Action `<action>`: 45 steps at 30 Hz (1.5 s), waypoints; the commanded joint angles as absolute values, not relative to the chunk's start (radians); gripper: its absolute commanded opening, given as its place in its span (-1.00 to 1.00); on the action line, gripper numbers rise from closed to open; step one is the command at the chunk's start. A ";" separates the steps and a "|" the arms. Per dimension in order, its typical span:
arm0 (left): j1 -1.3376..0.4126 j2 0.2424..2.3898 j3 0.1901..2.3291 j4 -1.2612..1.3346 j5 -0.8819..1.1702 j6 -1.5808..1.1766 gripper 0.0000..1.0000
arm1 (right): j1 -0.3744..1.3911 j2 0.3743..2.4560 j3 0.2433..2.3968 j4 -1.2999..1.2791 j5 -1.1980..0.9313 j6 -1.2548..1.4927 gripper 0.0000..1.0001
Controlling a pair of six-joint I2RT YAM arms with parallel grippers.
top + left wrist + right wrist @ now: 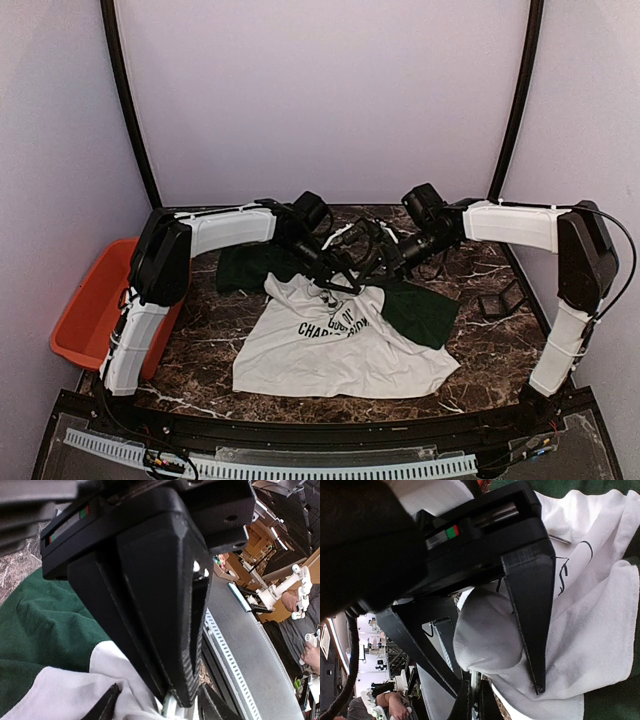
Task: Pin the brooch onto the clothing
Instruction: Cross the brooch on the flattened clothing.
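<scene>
T-shirt (pixel 340 350) lies crumpled on marble tabletop (pixel 490 350), hem nearest, green sleeves beyond. Soft, light, likely to slide and bunch; best pinch raised fold near collar. Over chest print, left hand (pixel 500 690) straddles bulge of white cloth, fingers apart, grip uncertain. Right hand (pixel 181 692) clenched, tip just beside that fold; held object unclear. Brooch not made out.

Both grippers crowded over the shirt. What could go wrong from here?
1. The right gripper holds a thin, shiny piece against a raised fold of the clothing; any pull may drag it.
2. The left gripper sits close beside it, so the two may collide.
3. I can't make out the brooch; pinning could miss.
</scene>
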State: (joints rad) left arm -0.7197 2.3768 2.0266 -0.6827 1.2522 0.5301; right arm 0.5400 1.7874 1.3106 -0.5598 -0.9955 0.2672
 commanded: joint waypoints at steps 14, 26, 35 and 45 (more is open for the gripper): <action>-0.640 2.309 1.663 1.015 1.457 -0.834 0.62 | 0.496 1.711 1.245 -0.463 -1.064 0.269 -1.00; -0.639 2.390 1.724 1.193 1.494 -1.087 0.51 | 0.491 1.710 1.253 -0.463 -1.049 0.290 -1.00; -0.598 2.246 1.665 0.529 1.131 -0.469 0.67 | 0.486 1.724 1.276 -0.493 -1.006 0.326 -1.00; -0.615 2.205 1.727 0.225 1.273 -0.130 0.79 | 0.481 1.706 1.278 -0.517 -1.009 0.302 -1.00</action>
